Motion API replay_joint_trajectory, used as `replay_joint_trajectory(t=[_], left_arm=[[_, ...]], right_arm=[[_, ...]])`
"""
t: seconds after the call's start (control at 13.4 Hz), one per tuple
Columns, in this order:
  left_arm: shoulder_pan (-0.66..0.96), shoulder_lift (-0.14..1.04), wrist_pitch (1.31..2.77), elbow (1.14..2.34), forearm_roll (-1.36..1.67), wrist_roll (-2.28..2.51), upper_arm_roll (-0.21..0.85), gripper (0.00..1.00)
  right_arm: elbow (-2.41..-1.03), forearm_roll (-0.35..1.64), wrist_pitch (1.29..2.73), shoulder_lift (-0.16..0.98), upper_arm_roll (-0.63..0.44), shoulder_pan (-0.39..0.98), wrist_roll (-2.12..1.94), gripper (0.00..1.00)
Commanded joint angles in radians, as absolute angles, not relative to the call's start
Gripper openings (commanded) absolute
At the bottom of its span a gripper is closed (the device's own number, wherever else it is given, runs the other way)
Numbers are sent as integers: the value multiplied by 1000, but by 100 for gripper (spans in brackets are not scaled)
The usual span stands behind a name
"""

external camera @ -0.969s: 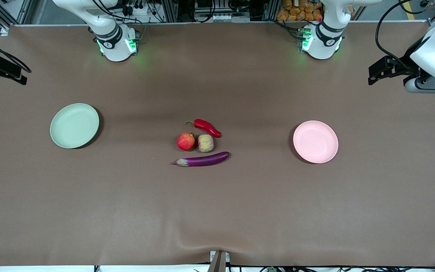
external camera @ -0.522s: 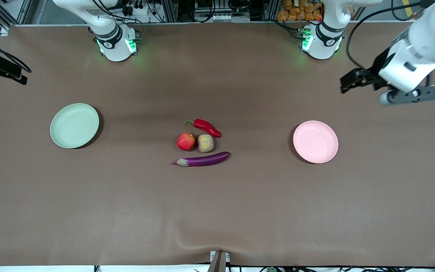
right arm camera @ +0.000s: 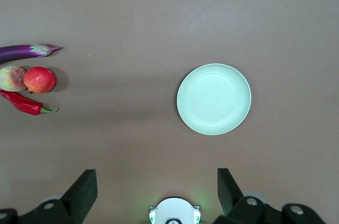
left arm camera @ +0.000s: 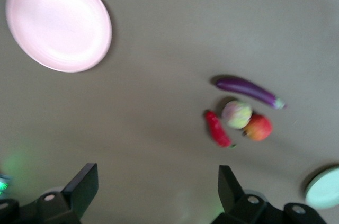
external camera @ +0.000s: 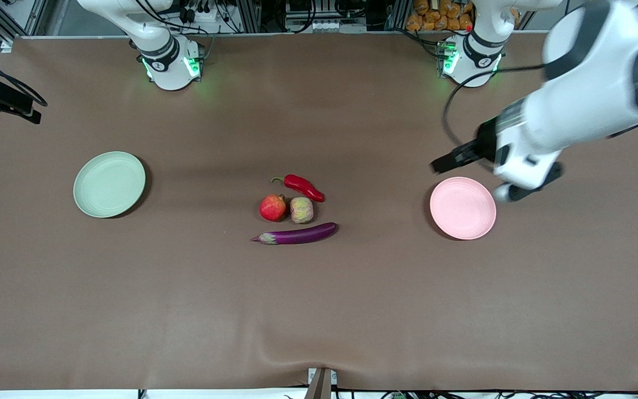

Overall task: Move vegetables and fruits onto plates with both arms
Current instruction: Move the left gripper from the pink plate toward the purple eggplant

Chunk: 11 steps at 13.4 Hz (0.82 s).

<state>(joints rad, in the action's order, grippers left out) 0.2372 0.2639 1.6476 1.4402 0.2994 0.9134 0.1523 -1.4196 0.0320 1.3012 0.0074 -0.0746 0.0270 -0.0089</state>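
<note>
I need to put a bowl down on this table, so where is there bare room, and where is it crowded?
Bare table runs wide on the front camera's side of the eggplant. There are also bare stretches between the produce and the green plate, and between the produce and the pink plate. It is crowded at the centre, around the chili pepper and the two fruits.

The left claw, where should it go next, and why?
Probably onward toward the middle pile, likely the red chili pepper or the yellowish-pink fruit. The left claw hangs open and empty over the table beside the pink plate, both plates are bare, and all four foods sit on the table. The right claw waits open.
</note>
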Motion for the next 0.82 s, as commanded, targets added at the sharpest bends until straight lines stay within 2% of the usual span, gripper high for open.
replay_joint_trajectory(t=[0.0, 0.37, 0.6, 0.75], left_arm=[[300, 351, 1757, 1405, 305, 1089, 146, 100], [425, 530, 2119, 1402, 270, 1443, 137, 100], [515, 684, 2297, 1341, 186, 1708, 132, 100], [613, 741, 2364, 1333, 146, 1890, 56, 100]], right_arm=[[-1413, 46, 1289, 8, -75, 31, 11, 100], [-1413, 44, 1287, 11, -75, 26, 9, 100], [-1411, 44, 1285, 11, -75, 28, 8, 100], [-1411, 44, 1285, 11, -75, 26, 8, 100]])
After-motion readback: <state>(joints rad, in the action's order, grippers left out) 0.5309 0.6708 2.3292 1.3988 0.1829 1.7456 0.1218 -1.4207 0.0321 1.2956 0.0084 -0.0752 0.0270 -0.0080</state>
